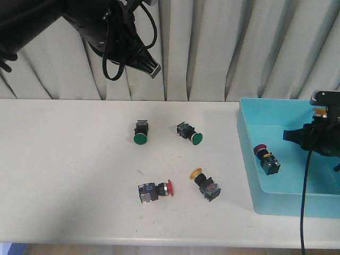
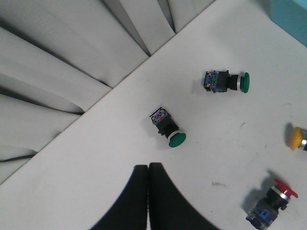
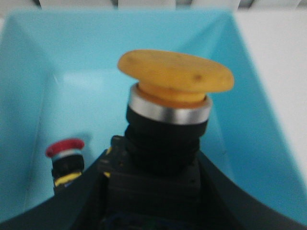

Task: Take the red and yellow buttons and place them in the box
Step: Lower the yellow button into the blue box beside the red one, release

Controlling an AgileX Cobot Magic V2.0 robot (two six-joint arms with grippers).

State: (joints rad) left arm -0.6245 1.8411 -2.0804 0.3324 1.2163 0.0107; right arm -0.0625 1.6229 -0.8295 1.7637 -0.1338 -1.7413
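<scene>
1. Up front, the right gripper [image 1: 297,137] hangs over the box [image 1: 249,159] at the table's [image 1: 64,175] right edge; a red button [image 1: 265,158] lies inside near its left wall.
2. Then the left wrist view: left gripper [image 2: 148,168] clenched, holding nothing, above bare table beside a green button [image 2: 168,128].
3. Right wrist view: jaws grasp a yellow button [image 3: 173,91] above the box floor.

Matt yellow plastic cap [image 3: 176,72] above a glossy metal collar [image 3: 169,110]; smooth light blue plastic box [image 3: 38,86]; matt white table [image 1: 69,159]; pleated cloth curtain [image 1: 223,48] behind the table.

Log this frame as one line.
right gripper: holding yellow button over box | left gripper: shut, empty | boxed: red button
</scene>
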